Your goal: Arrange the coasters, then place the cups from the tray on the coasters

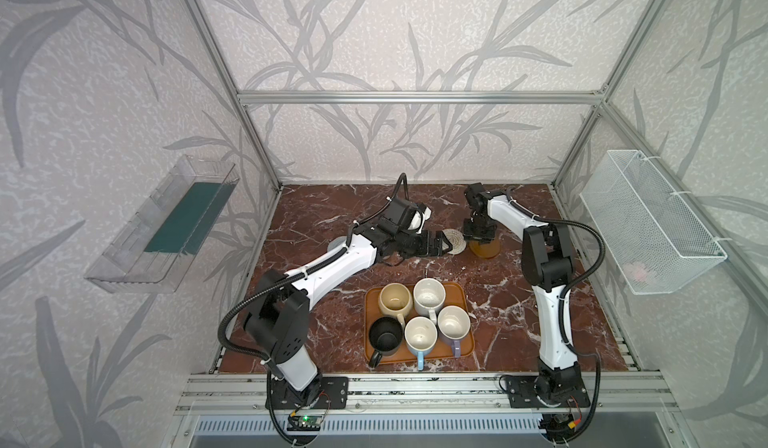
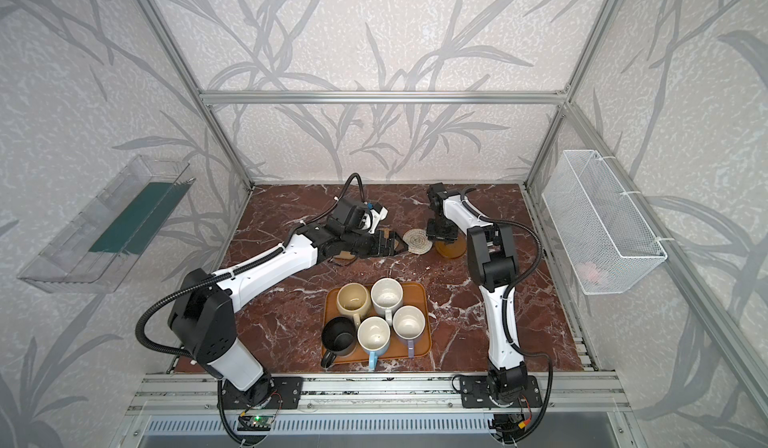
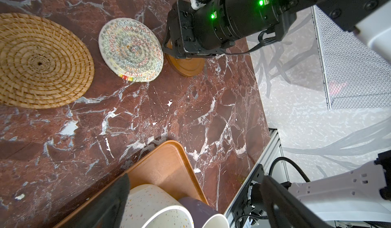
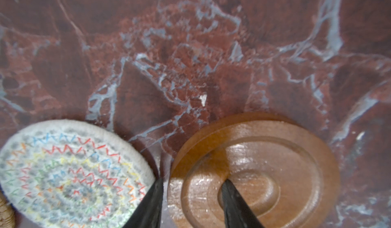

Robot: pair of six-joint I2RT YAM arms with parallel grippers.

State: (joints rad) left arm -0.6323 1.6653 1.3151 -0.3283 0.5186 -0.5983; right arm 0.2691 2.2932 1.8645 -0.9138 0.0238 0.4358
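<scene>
Three coasters lie in a row at the back of the table: golden rattan (image 3: 40, 62), whitish rope (image 1: 455, 240) (image 4: 74, 174) and the brown wooden disc (image 1: 485, 251) (image 4: 264, 163). A grey-blue one (image 1: 337, 243) peeks out beside the left arm. My right gripper (image 4: 192, 182) (image 1: 480, 238) hangs over the flat-lying disc with its jaws apart, one fingertip at the rim and one on the centre. My left gripper (image 3: 194, 208) (image 1: 438, 244) hangs high beside the rope coaster, wide open and empty. The tray (image 1: 457, 291) holds the cups: beige (image 1: 395, 298), speckled (image 1: 429, 296), black (image 1: 386, 333), light blue (image 1: 420, 336), lavender (image 1: 453, 323).
The red marble table (image 1: 519, 321) is framed by aluminium posts. A white mesh basket (image 1: 648, 221) hangs on the right wall and a clear plastic bin (image 1: 166, 225) on the left wall. The left forearm stretches high above the table's middle left.
</scene>
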